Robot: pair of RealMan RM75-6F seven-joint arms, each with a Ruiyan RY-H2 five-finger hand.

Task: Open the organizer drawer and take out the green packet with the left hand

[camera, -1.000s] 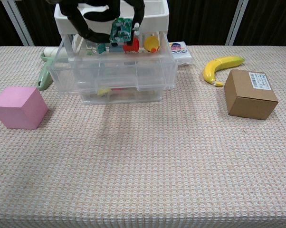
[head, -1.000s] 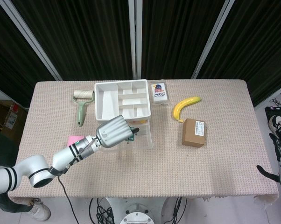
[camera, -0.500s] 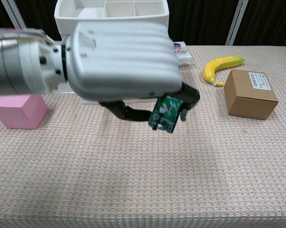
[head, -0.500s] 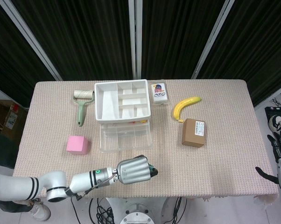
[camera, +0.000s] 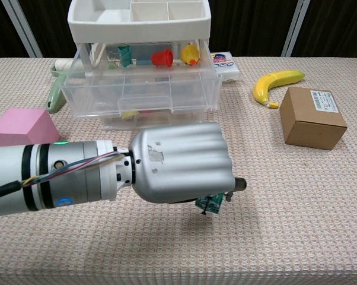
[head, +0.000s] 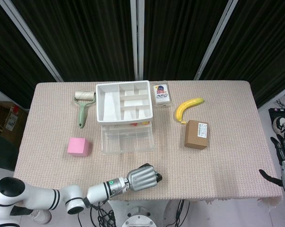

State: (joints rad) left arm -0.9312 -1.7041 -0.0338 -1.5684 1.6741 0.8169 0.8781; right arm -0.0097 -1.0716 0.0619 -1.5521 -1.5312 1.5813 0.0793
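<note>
The white-topped organizer (head: 123, 101) stands at the table's middle back, its clear drawer (camera: 144, 92) pulled out toward me with small coloured items inside. My left hand (camera: 179, 162) hovers low over the table near the front edge, well in front of the drawer, and shows as the left hand (head: 142, 177) in the head view. It grips the green packet (camera: 211, 203), of which only a lower corner peeks out under the fingers. My right hand (head: 283, 156) hangs off the table's right side, fingers apart and holding nothing.
A pink cube (camera: 19, 128) sits left of the organizer, with a green lint roller (head: 82, 109) behind it. A banana (camera: 276, 82) and a cardboard box (camera: 314, 117) lie to the right. A small printed packet (head: 162, 93) lies beside the organizer's back right.
My left hand lifted the green packet out of the drawer and carried it toward the table's front edge, dropping lower. The drawer stays open. The right hand has not moved.
</note>
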